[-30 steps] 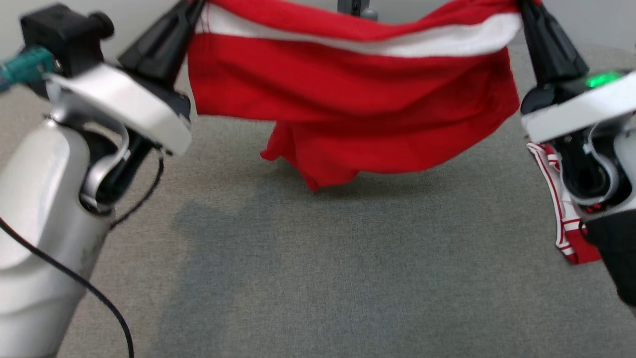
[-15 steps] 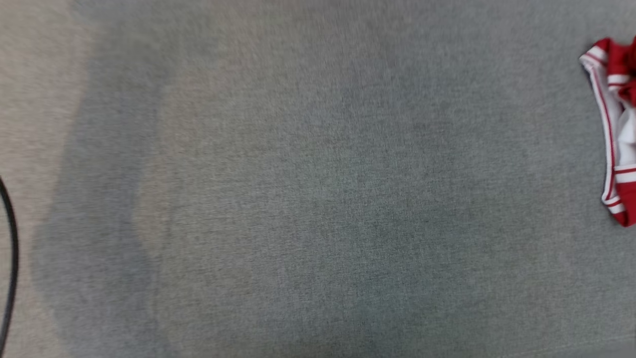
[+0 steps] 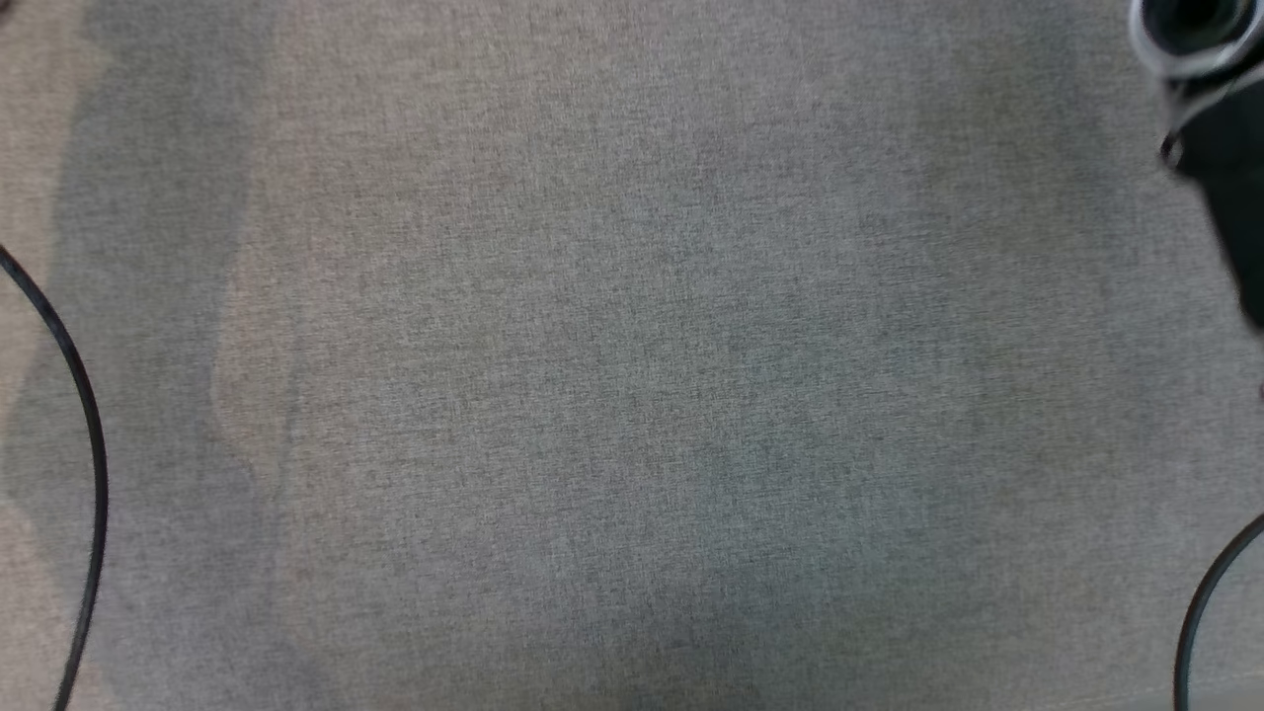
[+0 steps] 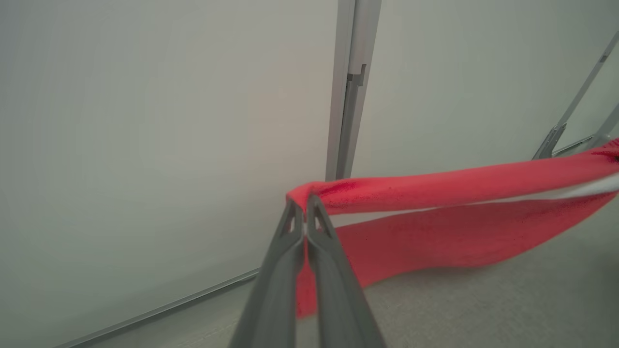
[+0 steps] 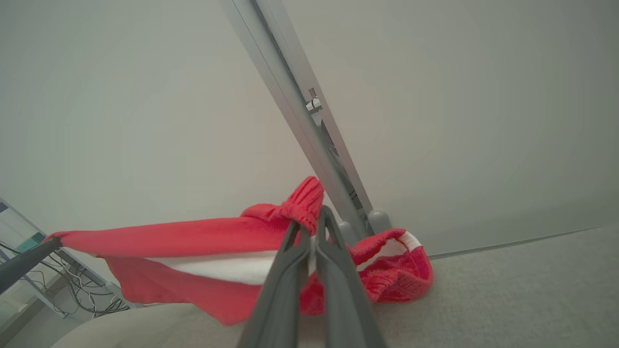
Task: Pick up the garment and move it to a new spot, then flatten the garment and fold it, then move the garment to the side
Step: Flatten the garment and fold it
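Garment [image 4: 435,237] hangs stretched between left claw [image 4: 303,209] and right claw [image 5: 312,224].

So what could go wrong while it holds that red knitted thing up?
The left end effector and right end effector each pinch just a small edge of the red knit garment with a white stripe, so it might slip out. Its hanging bottom sits close to the grey fabric surface and could drag and bunch up.

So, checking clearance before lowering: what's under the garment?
Grey surface lies under the garment, pinched by the left gripper and right gripper. What its hanging folds cover is hidden.
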You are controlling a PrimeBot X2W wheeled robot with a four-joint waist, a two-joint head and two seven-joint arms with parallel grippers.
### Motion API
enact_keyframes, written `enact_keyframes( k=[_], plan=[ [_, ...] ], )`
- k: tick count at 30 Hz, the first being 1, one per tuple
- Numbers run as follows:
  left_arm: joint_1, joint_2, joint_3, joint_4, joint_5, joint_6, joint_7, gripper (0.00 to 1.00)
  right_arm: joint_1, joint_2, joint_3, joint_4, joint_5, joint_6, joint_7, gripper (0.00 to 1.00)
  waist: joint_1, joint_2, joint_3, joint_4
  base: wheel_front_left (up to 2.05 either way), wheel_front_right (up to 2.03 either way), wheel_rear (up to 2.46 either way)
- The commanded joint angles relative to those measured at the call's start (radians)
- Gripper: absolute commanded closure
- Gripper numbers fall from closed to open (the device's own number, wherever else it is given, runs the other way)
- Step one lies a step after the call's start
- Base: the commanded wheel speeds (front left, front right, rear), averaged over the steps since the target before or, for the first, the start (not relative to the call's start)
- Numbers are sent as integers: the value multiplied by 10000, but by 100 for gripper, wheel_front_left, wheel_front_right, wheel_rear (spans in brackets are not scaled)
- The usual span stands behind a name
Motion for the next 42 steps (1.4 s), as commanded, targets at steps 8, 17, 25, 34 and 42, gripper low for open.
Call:
enact_keyframes(
  k=[8, 17, 25, 34, 42],
  plan=[
    [3332, 1155, -814, -1479, -2262, 16, -58, 100, 2701, -430, 1860, -99, 812, -1, -48, 100, -1, 0, -1611, 88, 0, 0, 0],
    [6462, 1651, -1071, -2905, -2606, 325, -1585, 100, 4550, -766, 2238, -710, 499, -1, -67, 100, -1, 0, -3470, 215, 0, 0, 0],
    [9533, 1976, -1146, -5038, -2935, 1347, -2284, 100, 7153, -1046, 1401, -2063, -187, -1, -62, 99, -1, 0, -5007, 306, 0, 0, 0],
    [12413, 2140, -68, -7529, -2662, 2516, -2477, 100, 10546, -1285, -558, -3588, -1629, -3, -63, 100, -1, 0, -5848, 528, 0, 0, 0],
    [14455, 1724, 1233, -8507, -1774, 2891, -2490, 100, 13059, -629, -2680, -4807, -2616, -27, -65, 100, -1, 0, -6205, 666, 0, 0, 0]
  ],
)
